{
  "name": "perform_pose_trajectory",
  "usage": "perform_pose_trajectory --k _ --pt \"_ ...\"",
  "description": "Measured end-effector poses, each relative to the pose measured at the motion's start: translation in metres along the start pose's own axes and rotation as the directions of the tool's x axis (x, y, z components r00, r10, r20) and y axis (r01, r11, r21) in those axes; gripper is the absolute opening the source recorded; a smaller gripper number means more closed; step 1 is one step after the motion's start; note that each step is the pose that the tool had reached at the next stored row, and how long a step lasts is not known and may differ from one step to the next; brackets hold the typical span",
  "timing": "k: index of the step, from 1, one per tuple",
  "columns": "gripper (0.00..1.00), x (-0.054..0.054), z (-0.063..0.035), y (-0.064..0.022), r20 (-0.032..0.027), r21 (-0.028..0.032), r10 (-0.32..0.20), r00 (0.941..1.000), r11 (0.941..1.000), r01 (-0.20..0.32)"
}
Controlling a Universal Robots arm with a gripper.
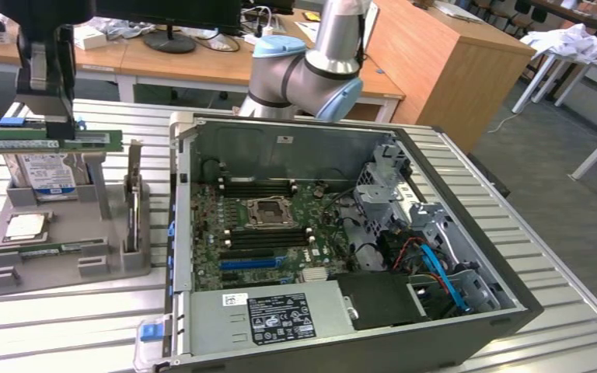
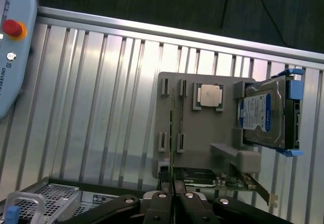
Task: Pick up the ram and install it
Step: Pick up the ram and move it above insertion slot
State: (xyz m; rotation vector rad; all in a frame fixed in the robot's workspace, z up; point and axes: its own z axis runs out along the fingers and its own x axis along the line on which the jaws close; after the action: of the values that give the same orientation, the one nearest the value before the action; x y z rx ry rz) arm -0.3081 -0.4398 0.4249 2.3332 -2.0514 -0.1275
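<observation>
In the exterior view the gripper [image 1: 46, 124] is clamped on the ram [image 1: 96, 141], held level above the holder [image 1: 60, 268] at the exterior view's left, well apart from the open case [image 1: 267, 151], so pickup looks done and installing remains; in the wrist view its fingers [image 2: 161, 207] pinch the ram edge-on over the holder.

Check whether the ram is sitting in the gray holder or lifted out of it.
Lifted out. The ram hangs level in the shut gripper, above the gray holder where the hard drive stands.
</observation>
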Motion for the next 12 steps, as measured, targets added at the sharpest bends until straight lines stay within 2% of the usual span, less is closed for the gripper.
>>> perform_pose_trajectory --k 12 --pt "0.12 0.0013 0.0002 -0.0097 0.0007 -0.0055 0.000 1.0000 1.0000 0.000"
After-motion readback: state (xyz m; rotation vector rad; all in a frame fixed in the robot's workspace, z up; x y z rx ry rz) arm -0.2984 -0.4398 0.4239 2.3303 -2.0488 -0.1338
